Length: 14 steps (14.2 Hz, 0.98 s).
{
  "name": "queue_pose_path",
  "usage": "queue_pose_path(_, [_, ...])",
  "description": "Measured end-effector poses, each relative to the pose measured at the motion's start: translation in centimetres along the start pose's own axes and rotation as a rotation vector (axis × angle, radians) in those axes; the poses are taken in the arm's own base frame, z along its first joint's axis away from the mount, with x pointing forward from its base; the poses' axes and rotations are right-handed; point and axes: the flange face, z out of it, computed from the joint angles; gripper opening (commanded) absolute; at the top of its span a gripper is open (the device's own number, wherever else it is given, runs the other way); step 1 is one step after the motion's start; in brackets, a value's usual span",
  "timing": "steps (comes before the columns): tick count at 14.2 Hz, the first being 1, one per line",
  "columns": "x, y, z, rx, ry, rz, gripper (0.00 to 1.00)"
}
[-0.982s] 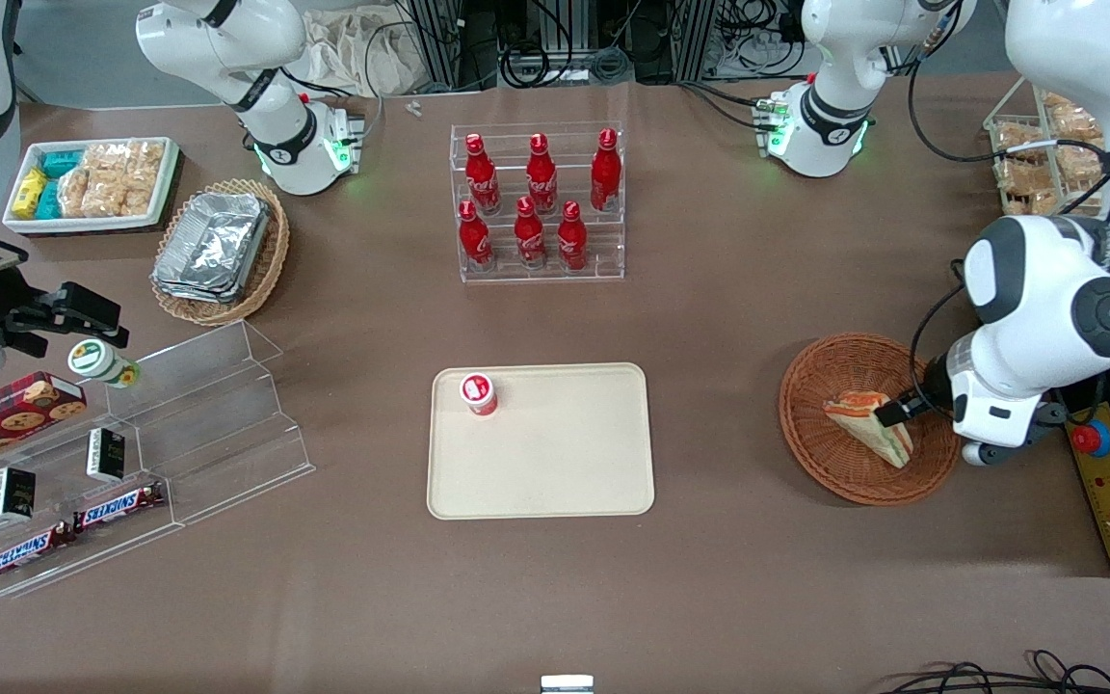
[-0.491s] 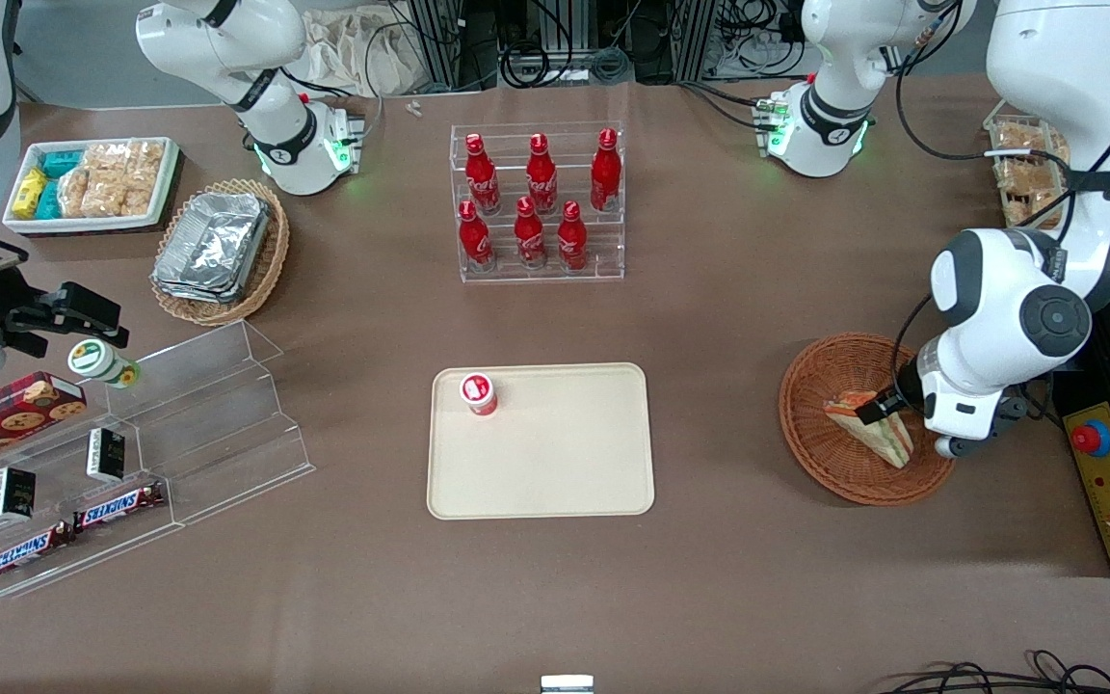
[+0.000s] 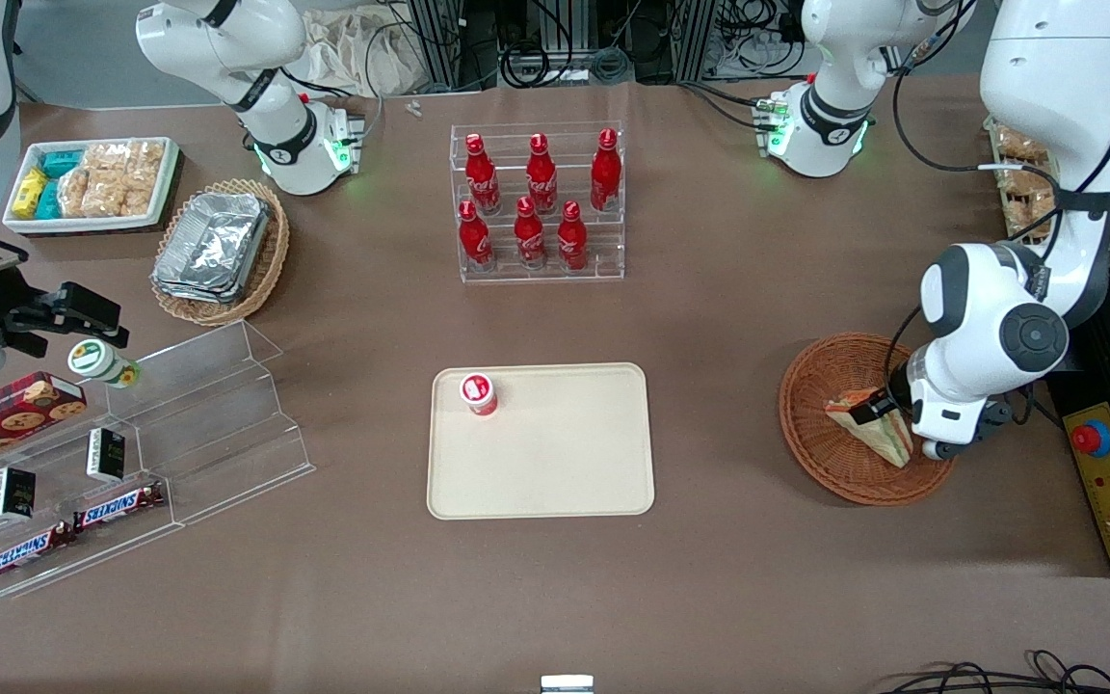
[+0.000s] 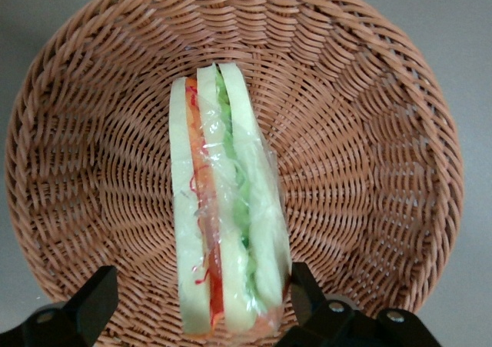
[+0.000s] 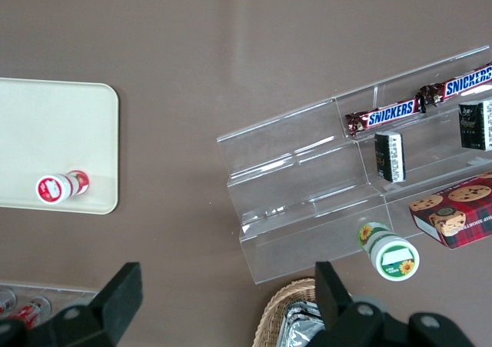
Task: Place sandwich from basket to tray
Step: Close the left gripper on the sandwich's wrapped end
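Note:
The sandwich is a wrapped wedge of pale bread with red, orange and green filling, lying in the round reddish-brown wicker basket toward the working arm's end of the table. It also shows in the left wrist view, inside the basket. My left gripper is low over the basket, open, with the sandwich's wide end below its fingers. Neither finger is against the wrap yet. The cream tray lies at the table's middle.
A small red-and-white capped bottle stands on the tray's corner. A clear rack of red bottles stands farther from the front camera. A yellow control box with a red button lies beside the basket. A clear stepped shelf holds snacks toward the parked arm's end.
My left arm has shifted toward the table's middle and the gripper has come down over the sandwich's wide end. The sandwich and basket have not moved.

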Motion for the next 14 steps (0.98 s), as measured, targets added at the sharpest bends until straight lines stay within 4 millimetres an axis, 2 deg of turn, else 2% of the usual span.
queue_pose_path(4, [0.4, 0.3, 2.1, -0.016, 0.015, -0.075, 1.00])
queue_pose_path(5, [0.4, 0.3, 2.5, -0.017, 0.013, -0.088, 0.91])
queue_pose_path(6, [0.4, 0.3, 2.8, -0.016, 0.012, -0.096, 0.62])
queue_pose_path(7, [0.5, 0.3, 2.8, -0.018, 0.014, -0.102, 0.26])
queue_pose_path(8, [0.6, 0.4, 2.8, -0.020, 0.016, -0.112, 0.01])
queue_pose_path(14, [1.6, 1.0, 1.2, -0.045, 0.046, -0.172, 0.00])
